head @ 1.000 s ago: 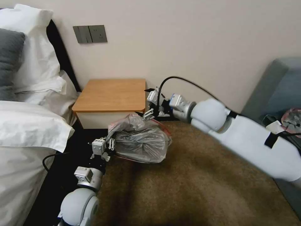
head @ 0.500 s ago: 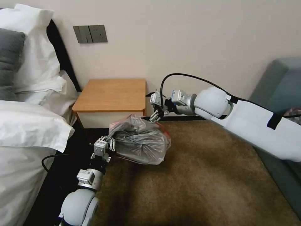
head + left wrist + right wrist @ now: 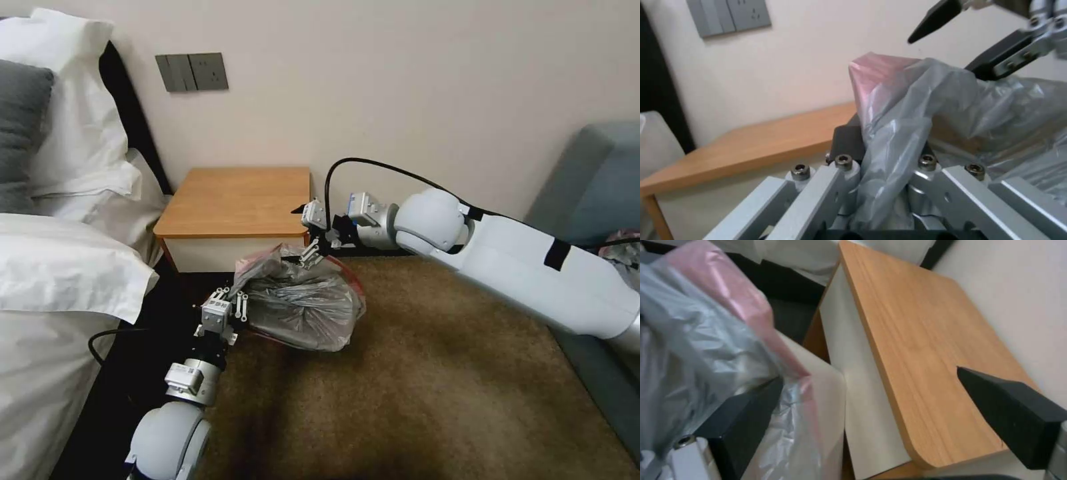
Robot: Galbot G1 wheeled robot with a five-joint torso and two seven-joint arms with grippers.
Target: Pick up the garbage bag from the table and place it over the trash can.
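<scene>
The garbage bag (image 3: 300, 300), grey and wrinkly with a pink-red rim, bulges on the carpet just in front of the table (image 3: 233, 200). My left gripper (image 3: 230, 305) is shut on the bag's near-left edge; in the left wrist view the plastic (image 3: 889, 160) runs up between its fingers. My right gripper (image 3: 303, 233) is open over the bag's far rim by the table's front corner. One black finger (image 3: 746, 420) rests on the bag (image 3: 706, 340), the other (image 3: 1013, 413) hangs over the tabletop (image 3: 929, 340). A cream wall of the trash can (image 3: 824, 386) shows under the plastic.
A bed with white pillows (image 3: 60, 267) stands close on the left, with my left arm's black cable (image 3: 107, 337) looping beside it. A grey sofa (image 3: 593, 193) is on the right. Brown carpet (image 3: 413, 387) stretches in front. The wall (image 3: 400, 87) is right behind the table.
My right gripper swung first right, then back left to the table's front corner, over the bag's far rim. The left gripper kept its hold and barely moved.
</scene>
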